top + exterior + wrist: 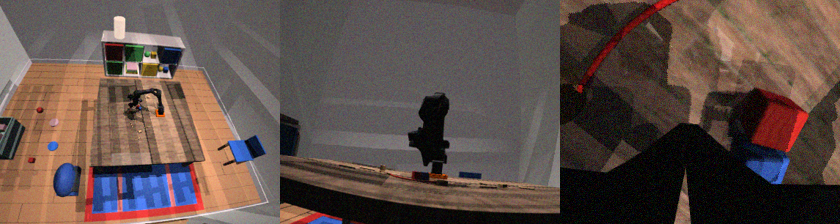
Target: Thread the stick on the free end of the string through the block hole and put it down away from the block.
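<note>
My gripper [688, 132] [426, 164] is shut, its tips together above the table, with nothing visible between them. The red string [614, 41] [401, 177] curves across the upper left of the wrist view to a dark round thing [569, 105], perhaps the button, at the left edge. Small wooden pieces lie on the table: a blocky one [139, 131] and thin sticks [138, 138] [131, 124]. Another blocky piece [382, 168] stands left of the string in the exterior view. I cannot tell which piece has the hole, nor which stick is on the string.
A red block [780, 122] and a blue block [769, 167] lie beside each other, just right of the fingertips in the wrist view. A flat blue object [470, 175] lies right of the arm's orange base [160, 113] in the exterior view. The arm's shadow falls across the table [110, 128].
</note>
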